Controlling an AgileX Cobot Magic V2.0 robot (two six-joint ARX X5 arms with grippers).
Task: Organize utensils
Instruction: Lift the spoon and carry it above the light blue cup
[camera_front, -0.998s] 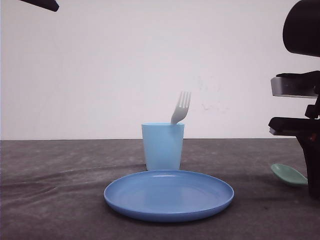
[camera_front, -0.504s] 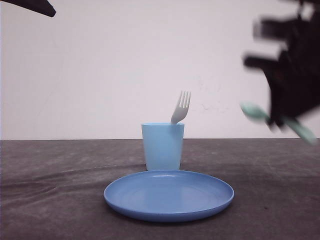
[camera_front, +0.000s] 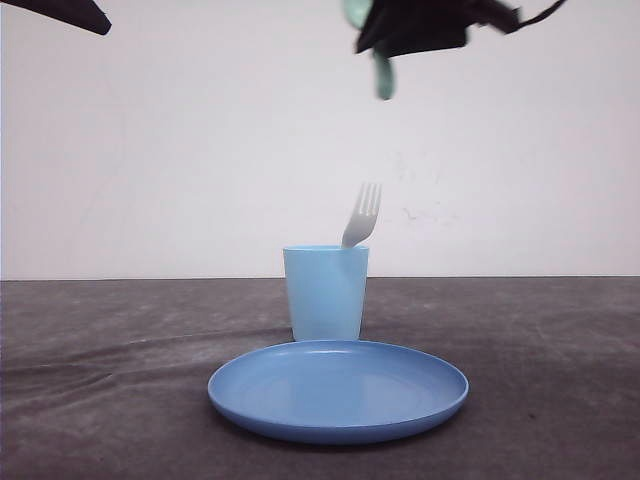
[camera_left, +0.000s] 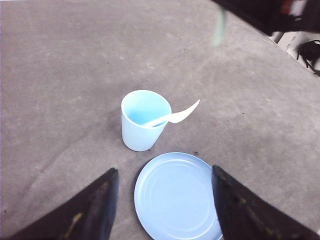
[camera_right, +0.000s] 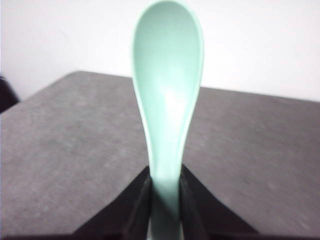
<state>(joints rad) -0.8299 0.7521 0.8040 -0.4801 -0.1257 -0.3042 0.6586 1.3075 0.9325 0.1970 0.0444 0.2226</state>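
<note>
Overhead, right gripper pinching spoon — fork (tines up) in cup

Pale mint-green spoon between black fingers. White fork in the light blue cup; just in front of the cup, a deeper blue plate. Dark grey, mottled table, plain white wall behind the cup.
</note>
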